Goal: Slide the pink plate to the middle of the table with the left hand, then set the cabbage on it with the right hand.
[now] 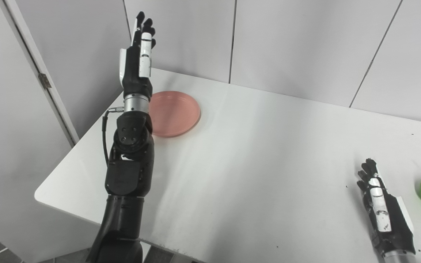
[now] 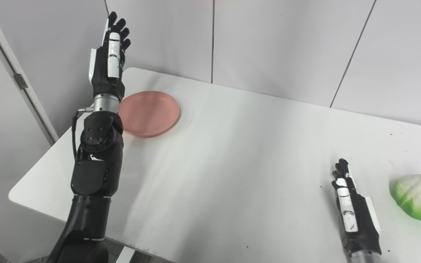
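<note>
The round pink plate (image 1: 174,113) lies near the far left corner of the white table (image 1: 250,164). The left hand (image 1: 139,54) is raised above it, fingers straight, empty. The pale green cabbage (image 2: 418,197) sits at the right edge, just beside the flat, empty right hand (image 2: 353,212).

Both head views are bright and evenly lit, with soft, diffuse light that seems to fall from above. The white table (image 1: 254,157) carries broad pale sheen rather than hard glare, most washed out along its far edge, and faint grey streaks run diagonally across it. Shadows are weak: only a thin dark rim under the pink plate (image 1: 174,113) and soft ones beside the cabbage (image 2: 418,197) and the right hand. Focus is fair overall, though fine detail is slightly soft and grainy. The wall panel seams look straight, showing little edge distortion.
</note>
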You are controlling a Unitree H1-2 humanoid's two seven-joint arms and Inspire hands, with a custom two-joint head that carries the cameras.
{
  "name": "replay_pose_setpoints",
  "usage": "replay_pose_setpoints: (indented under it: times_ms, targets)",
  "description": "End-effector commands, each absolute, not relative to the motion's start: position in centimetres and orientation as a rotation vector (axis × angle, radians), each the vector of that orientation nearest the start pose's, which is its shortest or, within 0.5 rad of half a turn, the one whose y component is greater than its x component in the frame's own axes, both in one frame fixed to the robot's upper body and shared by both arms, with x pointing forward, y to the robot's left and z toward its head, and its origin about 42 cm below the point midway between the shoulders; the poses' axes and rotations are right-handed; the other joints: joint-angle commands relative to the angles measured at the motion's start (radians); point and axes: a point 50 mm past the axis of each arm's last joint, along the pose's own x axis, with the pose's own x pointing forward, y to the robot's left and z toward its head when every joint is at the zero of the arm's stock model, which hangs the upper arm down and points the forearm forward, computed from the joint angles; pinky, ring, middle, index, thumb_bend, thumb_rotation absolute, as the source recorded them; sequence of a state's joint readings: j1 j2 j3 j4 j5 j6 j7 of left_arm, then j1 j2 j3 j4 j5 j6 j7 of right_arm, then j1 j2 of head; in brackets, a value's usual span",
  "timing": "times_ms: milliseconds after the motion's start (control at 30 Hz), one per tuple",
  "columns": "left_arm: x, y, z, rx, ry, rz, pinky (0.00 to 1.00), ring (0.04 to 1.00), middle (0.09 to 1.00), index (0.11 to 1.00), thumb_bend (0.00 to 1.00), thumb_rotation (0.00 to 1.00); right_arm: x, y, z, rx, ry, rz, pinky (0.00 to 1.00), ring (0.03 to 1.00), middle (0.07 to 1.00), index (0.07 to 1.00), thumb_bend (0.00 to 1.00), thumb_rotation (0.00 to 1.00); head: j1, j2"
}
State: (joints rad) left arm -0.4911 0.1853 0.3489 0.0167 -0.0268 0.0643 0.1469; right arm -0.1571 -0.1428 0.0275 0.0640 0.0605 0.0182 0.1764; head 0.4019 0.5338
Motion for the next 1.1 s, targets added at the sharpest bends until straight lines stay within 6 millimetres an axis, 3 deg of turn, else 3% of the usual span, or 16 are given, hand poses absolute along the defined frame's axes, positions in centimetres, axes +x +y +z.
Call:
replay_pose_setpoints:
  times_ms: [0, 333, 700, 1067]
  targets:
    - [41.0, 34.6, 30.3, 0.024, -0.540, 0.409, 0.95, 0.943, 0.955, 0.953, 0.43, 1.00, 33.4, -23.0, 12.3, -0.088, -0.042, 0.225, 1.00, 1.000, 1.000, 1.000, 0.28, 1.00, 0.001, 0.001]
    - [41.5, 40.5, 29.0, 0.018, -0.477, 0.477, 0.97, 0.969, 0.976, 0.973, 0.43, 1.00, 33.2, -23.1, 12.6, -0.098, -0.043, 0.221, 1.00, 1.000, 1.000, 1.000, 0.25, 1.00, 0.011, 0.005]
    - [41.4, 44.4, 26.4, -0.019, -0.380, 0.540, 0.96, 0.951, 0.954, 0.960, 0.43, 1.00, 33.2, -23.2, 12.6, -0.086, -0.051, 0.230, 1.00, 1.000, 1.000, 1.000, 0.25, 1.00, 0.011, 0.007]
    - [41.1, 45.0, 24.1, -0.074, -0.301, 0.559, 0.91, 0.892, 0.903, 0.908, 0.43, 1.00, 33.2, -23.2, 12.7, -0.088, -0.050, 0.227, 1.00, 1.000, 1.000, 1.000, 0.25, 1.00, 0.011, 0.011]
